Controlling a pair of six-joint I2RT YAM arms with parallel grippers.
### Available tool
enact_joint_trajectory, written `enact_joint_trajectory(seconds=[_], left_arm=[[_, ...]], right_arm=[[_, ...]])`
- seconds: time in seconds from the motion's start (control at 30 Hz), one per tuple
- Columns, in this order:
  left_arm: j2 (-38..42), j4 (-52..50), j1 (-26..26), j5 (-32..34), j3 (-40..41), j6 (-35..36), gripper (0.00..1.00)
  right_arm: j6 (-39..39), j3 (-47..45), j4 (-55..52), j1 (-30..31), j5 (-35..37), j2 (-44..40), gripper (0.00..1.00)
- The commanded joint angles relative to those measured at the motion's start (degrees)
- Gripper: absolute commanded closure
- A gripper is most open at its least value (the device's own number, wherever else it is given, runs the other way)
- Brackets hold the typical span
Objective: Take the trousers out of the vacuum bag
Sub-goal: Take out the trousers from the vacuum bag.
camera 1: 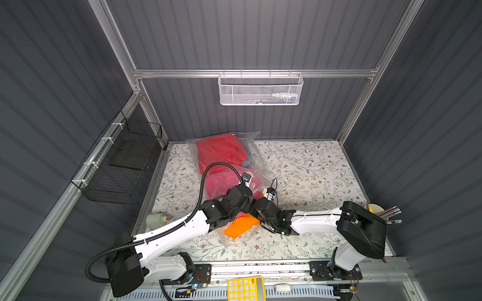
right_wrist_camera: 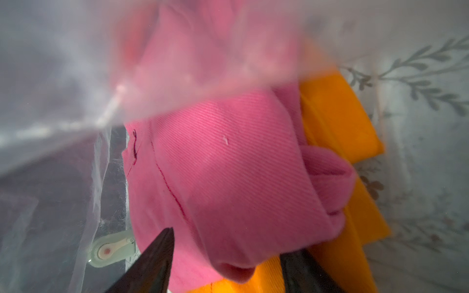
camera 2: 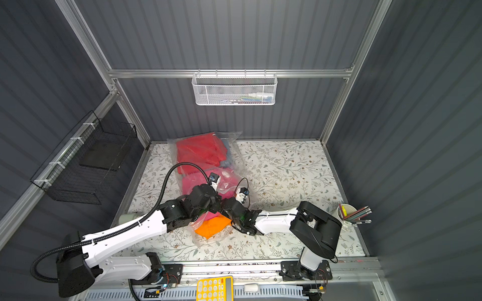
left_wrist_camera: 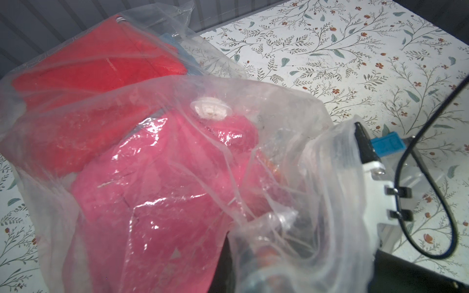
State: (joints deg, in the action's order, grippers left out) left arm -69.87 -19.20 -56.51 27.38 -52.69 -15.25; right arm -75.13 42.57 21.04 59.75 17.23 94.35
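Two claws work the bag's [camera 1: 257,161] near mouth, left of centre. The left claw [left_wrist_camera: 253,256] is pinched shut on its film, apparently holding it open. The right claw [right_wrist_camera: 228,243], inside, straddles the pink trousers [right_wrist_camera: 228,165] with jaws parted, not yet clamped.

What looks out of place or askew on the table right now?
The vacuum bag lies askew, diagonal across the table, its far end pushed up against the back wall. On the hot pink trousers, a dark loose thread trails beside a seam in the right wrist view. Nothing looks spilled.
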Motion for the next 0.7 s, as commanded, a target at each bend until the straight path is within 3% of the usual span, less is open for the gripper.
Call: enact_joint_trajectory(seconds=[0.0, 0.07, 0.17, 0.27, 0.53, 0.67], left_arm=[[1.75, 0.24, 0.22, 0.84, 0.56, -1.09, 1.0], [1.65, 0.14, 0.19, 0.97, 0.57, -1.25, 1.0], [1.66, -0.26, 0.23, 1.19, 0.57, -1.37, 1.0], [1.9, -0.64, 0.23, 1.65, 0.94, -1.82, 1.0], [2.54, -1.63, 0.26, 3.54, 2.39, -3.39, 1.0], [2.59, -1.35, 0.25, 4.33, 3.02, -4.0, 1.0]], right_arm=[[-1.33, 1.63, 0.07, -0.68, -0.82, 1.07, 0.28], [-1.38, 2.26, -0.05, -1.09, -1.01, 1.97, 0.2], [-0.92, 2.59, 2.83, -2.61, -1.97, 3.49, 0.2], [0.51, 3.6, 4.48, -4.34, -2.7, 4.53, 0.29], [8.22, 5.16, 4.83, -5.87, -2.98, -0.36, 0.65], [9.38, 4.26, 4.89, -5.22, -2.9, -3.39, 0.75]])
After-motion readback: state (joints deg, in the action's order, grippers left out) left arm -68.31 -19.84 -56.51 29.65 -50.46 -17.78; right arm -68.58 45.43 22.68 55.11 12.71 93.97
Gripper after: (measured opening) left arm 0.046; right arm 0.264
